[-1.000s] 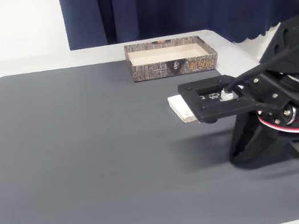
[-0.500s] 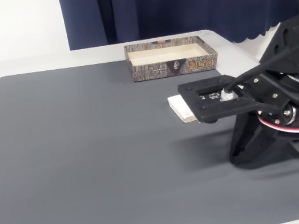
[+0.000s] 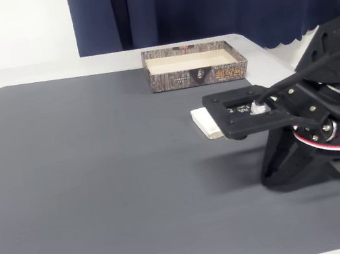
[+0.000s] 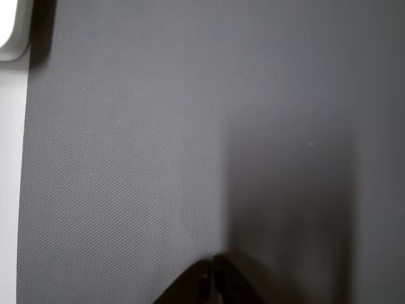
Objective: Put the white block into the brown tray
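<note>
Nearest, by the mat's (image 3: 100, 179) right edge, the black arm is folded low; in the wrist view the gripper (image 4: 212, 282) has its fingertips pressed together, holding nothing. Beyond it the white block (image 3: 205, 122) lies flat on the mat, partly hidden by the arm. The brown tray (image 3: 195, 76) sits at the mat's far edge, empty. The reach looks not yet begun; next the claw must open and descend over the block.

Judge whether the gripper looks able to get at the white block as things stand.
Probably yes. The white block lies flat on the dark mat beside the arm's wrist plate, with nothing standing around it; the brown tray sits farther back.
</note>
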Tool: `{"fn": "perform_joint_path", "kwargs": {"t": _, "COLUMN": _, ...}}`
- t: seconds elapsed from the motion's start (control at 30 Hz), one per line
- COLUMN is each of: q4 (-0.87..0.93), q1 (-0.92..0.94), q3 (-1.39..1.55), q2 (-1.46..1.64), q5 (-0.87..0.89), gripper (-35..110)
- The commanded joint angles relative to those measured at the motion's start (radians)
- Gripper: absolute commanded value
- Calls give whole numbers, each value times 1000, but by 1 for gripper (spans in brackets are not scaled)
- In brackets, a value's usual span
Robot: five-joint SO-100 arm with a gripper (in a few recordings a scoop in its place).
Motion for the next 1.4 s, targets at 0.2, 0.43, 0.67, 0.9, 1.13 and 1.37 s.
{"fn": "perform_joint_path", "kwargs": {"t": 0.2, "q4": 12, "q1": 6, "q3": -3, "q2": -8, "q5": -2, "gripper": 1}}
{"fn": "perform_joint_path", "kwargs": {"t": 0.43, "q4": 12, "q1": 6, "q3": -3, "q2": -8, "q5": -2, "gripper": 1}}
{"fn": "perform_joint_path", "kwargs": {"t": 0.67, "q4": 12, "q1": -5, "q3": -3, "q2": -18, "q5": -2, "gripper": 1}}
{"fn": "perform_joint_path", "kwargs": {"t": 0.9, "q4": 14, "q1": -18, "q3": -3, "q2": -28, "q5": -29, "gripper": 0}}
{"fn": "perform_joint_path", "kwargs": {"t": 1.13, "q4": 17, "q1": -25, "q3": -3, "q2": -46, "q5": -25, "gripper": 0}}
{"fn": "perform_joint_path", "kwargs": {"t": 1.37, "q4": 12, "q1": -20, "q3": -8, "q2": -69, "q5": 2, "gripper": 0}}
